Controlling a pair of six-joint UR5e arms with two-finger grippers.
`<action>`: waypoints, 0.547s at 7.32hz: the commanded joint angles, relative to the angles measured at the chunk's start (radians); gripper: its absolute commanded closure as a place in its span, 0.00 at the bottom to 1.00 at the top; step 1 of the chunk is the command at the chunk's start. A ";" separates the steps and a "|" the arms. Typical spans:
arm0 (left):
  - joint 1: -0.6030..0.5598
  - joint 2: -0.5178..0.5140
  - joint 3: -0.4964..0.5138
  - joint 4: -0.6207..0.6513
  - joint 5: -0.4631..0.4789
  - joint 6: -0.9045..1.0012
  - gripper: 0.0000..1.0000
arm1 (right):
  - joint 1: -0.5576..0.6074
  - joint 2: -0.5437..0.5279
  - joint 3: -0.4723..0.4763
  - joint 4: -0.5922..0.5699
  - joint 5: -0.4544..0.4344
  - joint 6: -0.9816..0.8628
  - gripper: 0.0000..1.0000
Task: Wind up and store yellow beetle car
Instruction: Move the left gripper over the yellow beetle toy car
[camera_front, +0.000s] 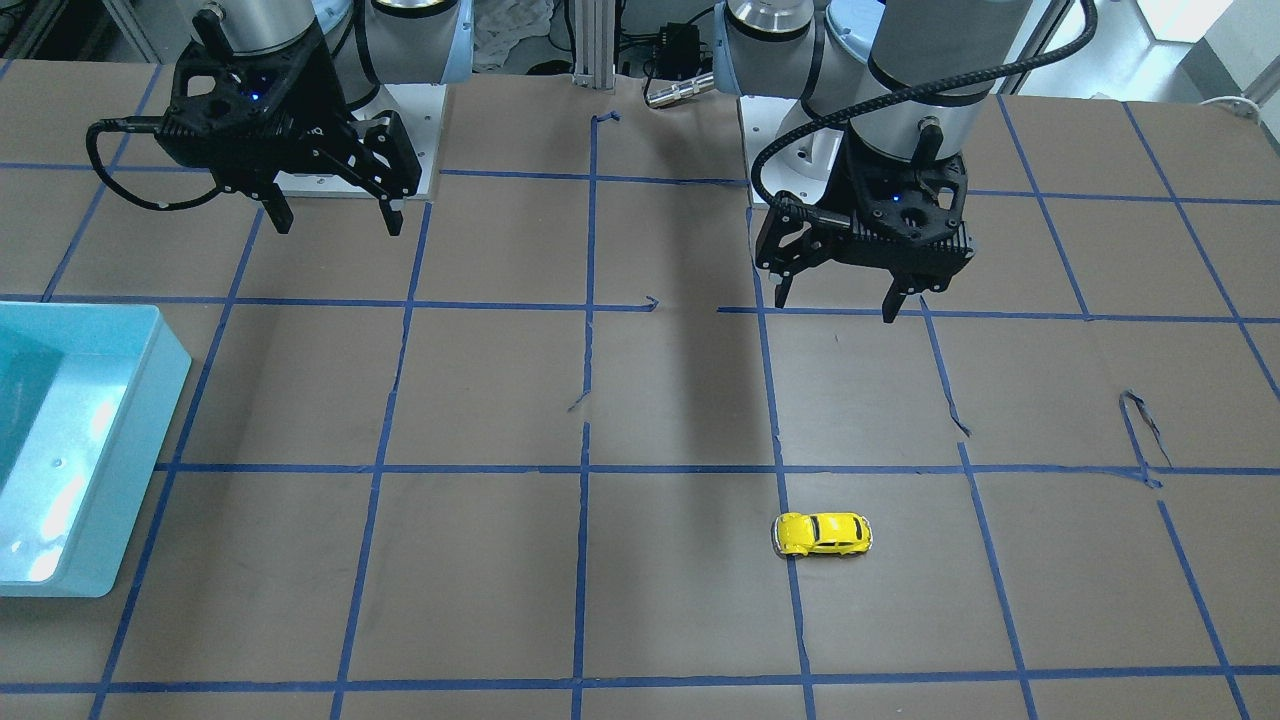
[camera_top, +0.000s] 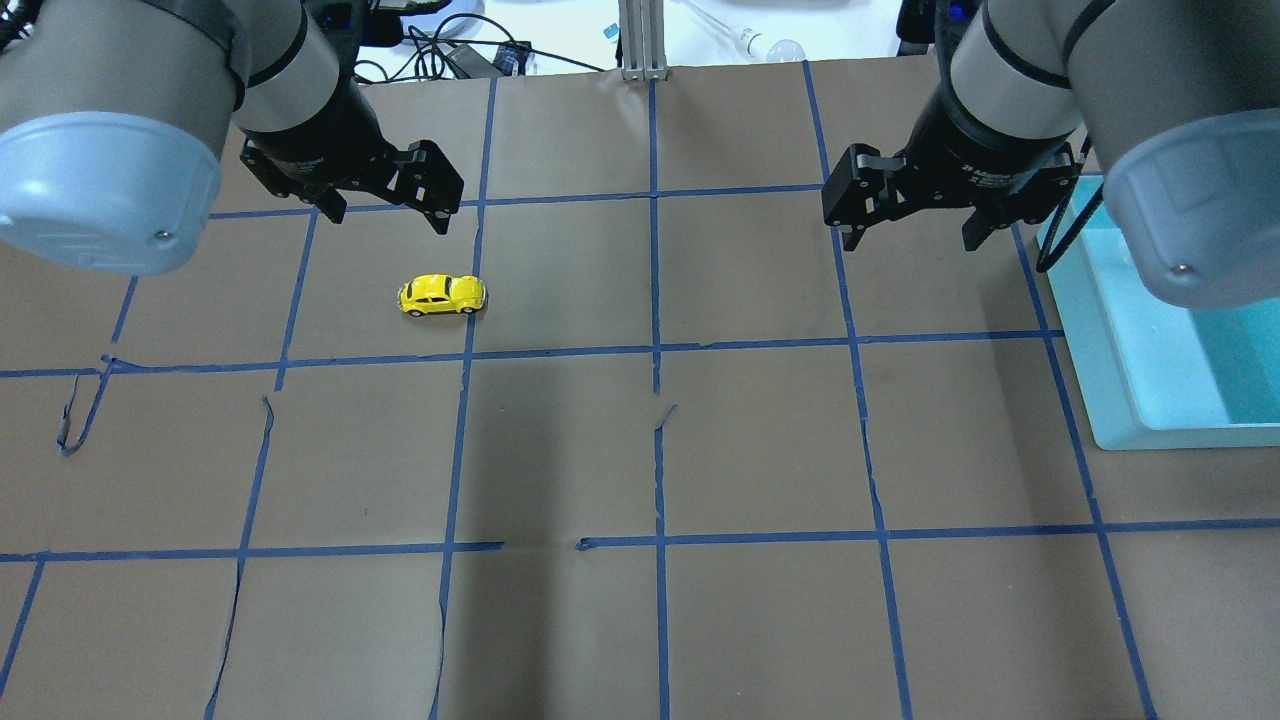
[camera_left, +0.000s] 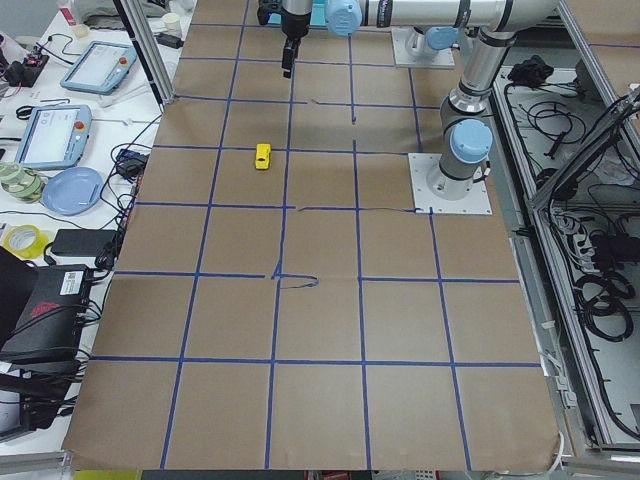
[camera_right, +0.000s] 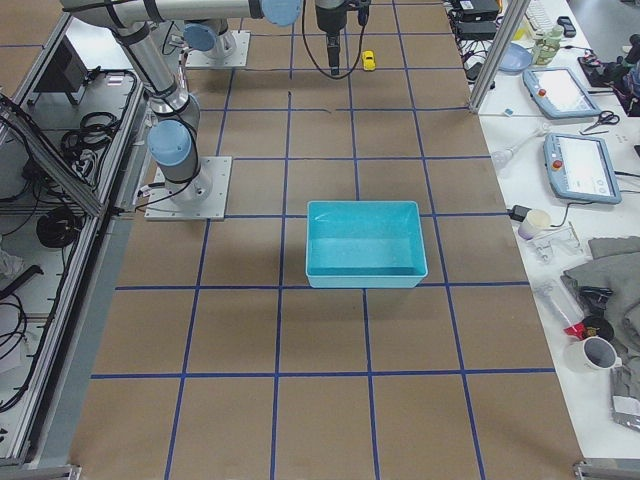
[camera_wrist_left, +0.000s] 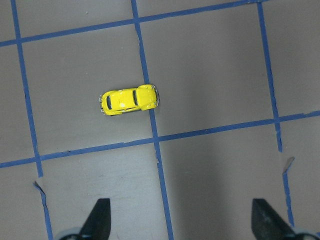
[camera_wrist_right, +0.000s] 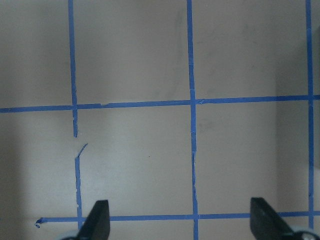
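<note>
Nothing done yet. Yellow car (camera_top: 442, 295) loose on surface, toward far edge, robot's left side. Left jaws apart above, near it; right jaws apart, empty. Winding and storing in blue bin (camera_front: 150, 400) both pending.

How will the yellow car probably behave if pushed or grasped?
The car stands on its wheels, so it will likely roll lengthwise when nudged. Its glossy, rounded body may slip when squeezed. It looks rigid and, being tiny, probably light.

Bright yellow beetle car (camera_front: 822, 534), windows (camera_wrist_left: 108, 101) seemingly dark, turquoise bin (camera_right: 365, 279), brown table (camera_front: 480, 380), blue grid (camera_front: 480, 468)
</note>
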 joint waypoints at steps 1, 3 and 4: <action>0.000 0.004 -0.001 -0.001 0.003 0.002 0.00 | 0.000 0.000 -0.002 -0.001 -0.001 -0.001 0.00; 0.000 0.004 -0.004 -0.001 0.001 0.002 0.00 | 0.000 0.002 -0.001 -0.001 -0.001 0.000 0.00; 0.002 0.003 -0.011 0.001 0.001 0.002 0.00 | 0.000 0.002 -0.002 -0.001 -0.001 -0.001 0.00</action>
